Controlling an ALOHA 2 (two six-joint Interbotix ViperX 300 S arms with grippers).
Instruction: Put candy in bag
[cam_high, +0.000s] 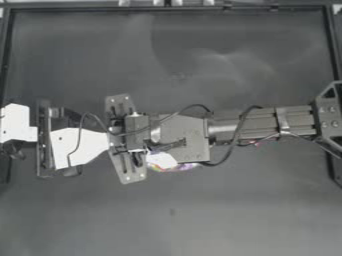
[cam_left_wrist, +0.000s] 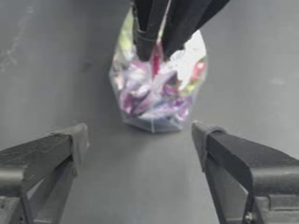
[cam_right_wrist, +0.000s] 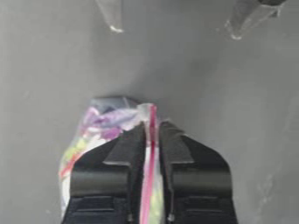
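A: What does the top view show?

B: Two robot arms meet near the middle of a dark surface. The right arm reaches across from the right, and its gripper sits over a clear bag of colourful sweets, mostly hiding it. The left gripper faces it from the left, just beside.

A: And the left wrist view?

B: The left gripper has its jaws wide apart and empty, with the bag standing upright a little ahead. The right gripper pinches the bag's top from above.

A: The right wrist view?

B: The right gripper is clamped together on the pink seal strip of the bag. The left gripper's fingertips show beyond, apart.

A: Where is the loose candy?

B: No separate red-orange candy can be made out in any view; it may already be inside, but that cannot be told.

A: How should the step go well?

B: Probably by keeping the bag steady and upright, so nothing spills, and letting go gently.
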